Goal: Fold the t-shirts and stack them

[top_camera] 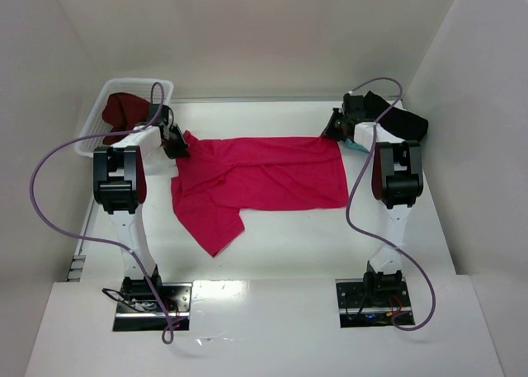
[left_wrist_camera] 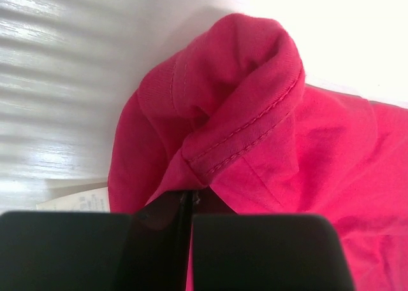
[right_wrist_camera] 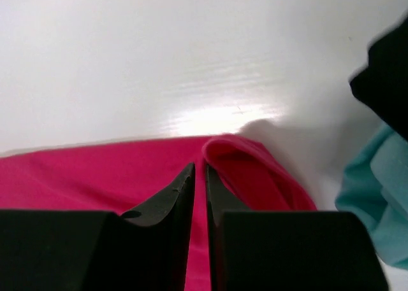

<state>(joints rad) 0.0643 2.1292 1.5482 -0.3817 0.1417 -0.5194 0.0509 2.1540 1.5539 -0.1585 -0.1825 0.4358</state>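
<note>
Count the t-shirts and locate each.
4: pink shirt spread centrally; maroon shirt in the basket; black shirt far right, teal shirt beside it. More may be hidden.

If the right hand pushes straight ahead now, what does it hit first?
Likely the raised fold of the crimson-pink cloth t-shirt just beyond the right hand, then bare white table; depth is unclear.

Both arms reach forward, left end effector (top_camera: 175,143) and right end effector (top_camera: 333,129) low, jaws pinched together.

The teal t-shirt (right_wrist_camera: 368,202) and black t-shirt (right_wrist_camera: 389,81) run off the right wrist view's right edge.
</note>
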